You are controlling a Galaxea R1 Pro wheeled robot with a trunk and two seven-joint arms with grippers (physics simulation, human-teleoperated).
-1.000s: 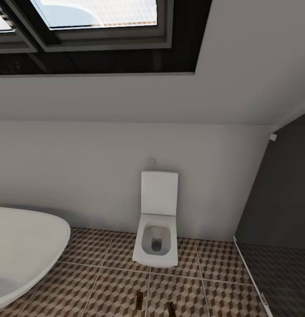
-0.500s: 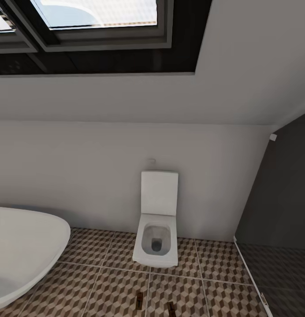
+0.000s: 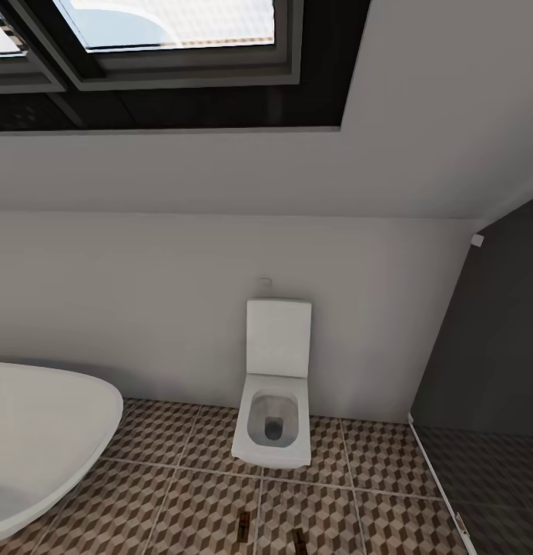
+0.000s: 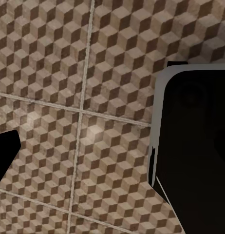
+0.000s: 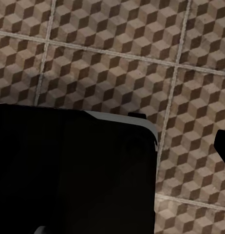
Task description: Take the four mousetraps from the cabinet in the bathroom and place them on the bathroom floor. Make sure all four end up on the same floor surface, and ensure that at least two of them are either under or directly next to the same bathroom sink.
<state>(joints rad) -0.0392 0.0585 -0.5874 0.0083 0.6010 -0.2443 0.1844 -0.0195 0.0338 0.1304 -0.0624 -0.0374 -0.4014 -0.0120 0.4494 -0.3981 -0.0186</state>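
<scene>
Claws first: honestly can't tell how far open the left claw or the right claw is, or whether either one has hold of anything. Both wrist cams look straight down at the bathroom floor (image 4: 93,131). Past that there's a big black block with a pale edge (image 4: 195,146), which I'd guess is part of the robot's own body, plus a thin black sliver (image 4: 5,151) at the frame edge in the left wrist view that might be a fingertip. No mousetrap is visible between any fingers.

Moving outward, the head cam has two small dark-brown bits (image 3: 243,526) lying on the tiles near the bottom edge, out in front of the toilet (image 3: 273,385). They're close to each other but apart. My guess is they're mousetraps already set down, though they're too small to be sure. The bathtub (image 3: 43,432) is off to the left, a skylight (image 3: 174,31) is overhead, and there's a dark wall (image 3: 490,347) on the right.

What changed in the last second? Nothing. The head view is identical frame to frame, so the robot is parked and nothing has budged.

For the task, no sink or cabinet is in sight from here. I reckon it needs to turn and go find the cabinet or the sink next.
</scene>
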